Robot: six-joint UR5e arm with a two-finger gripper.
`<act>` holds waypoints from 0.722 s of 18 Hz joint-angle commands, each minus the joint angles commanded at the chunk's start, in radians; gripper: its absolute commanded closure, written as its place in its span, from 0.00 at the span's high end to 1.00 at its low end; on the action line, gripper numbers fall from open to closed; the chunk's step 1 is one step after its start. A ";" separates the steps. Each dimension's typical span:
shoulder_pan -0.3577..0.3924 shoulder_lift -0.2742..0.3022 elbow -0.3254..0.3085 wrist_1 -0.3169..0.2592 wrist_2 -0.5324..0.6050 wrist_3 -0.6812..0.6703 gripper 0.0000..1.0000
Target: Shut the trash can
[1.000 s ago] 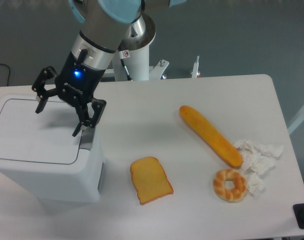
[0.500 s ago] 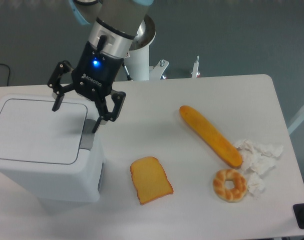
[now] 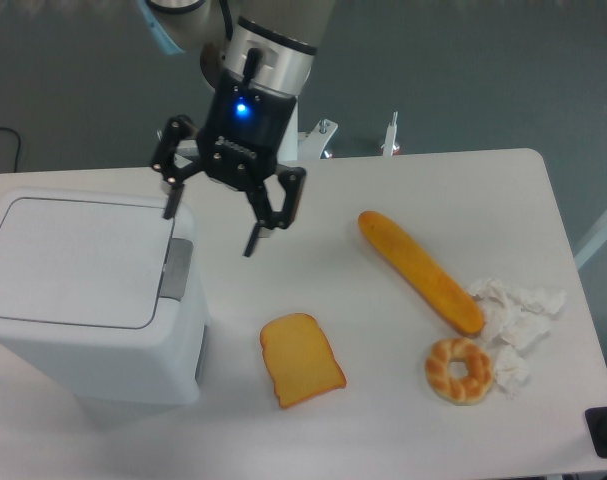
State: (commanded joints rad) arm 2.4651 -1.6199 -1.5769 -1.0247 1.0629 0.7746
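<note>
One risk: my gripper (image 3: pixel 209 212), spread wide, holding nothing, hovering beside trash can (image 3: pixel 83 290); clipping grey latch (image 3: pixel 176 270) risks popping shut lid.

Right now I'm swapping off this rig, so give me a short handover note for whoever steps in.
Gripper: open, empty, hanging above the table just right of the trash can, touching nothing.
Trash can: at the table's left end; its lid lies flat and looks shut, grey latch tab on its right edge.
Elsewhere on the table: bread slice, baguette, bagel, crumpled paper.
Done: closing appears complete.
Left: possibly confirm the latch caught, then park the arm.
</note>
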 joint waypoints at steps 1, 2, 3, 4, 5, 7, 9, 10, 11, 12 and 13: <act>0.012 0.000 -0.002 0.000 0.014 0.008 1.00; 0.021 0.000 -0.002 0.000 0.031 0.026 1.00; 0.028 0.000 -0.002 0.002 0.049 0.043 1.00; 0.032 0.000 0.000 0.002 0.077 0.067 1.00; 0.044 0.002 0.000 0.002 0.104 0.099 1.00; 0.075 0.003 -0.002 -0.002 0.164 0.191 1.00; 0.089 0.003 0.000 -0.005 0.241 0.277 1.00; 0.091 0.003 0.000 -0.005 0.291 0.310 1.00; 0.092 0.003 0.000 -0.008 0.340 0.339 1.00; 0.097 0.006 -0.002 -0.011 0.377 0.366 1.00; 0.103 0.012 -0.005 -0.020 0.400 0.386 1.00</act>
State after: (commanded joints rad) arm 2.5678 -1.6077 -1.5815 -1.0445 1.4632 1.1610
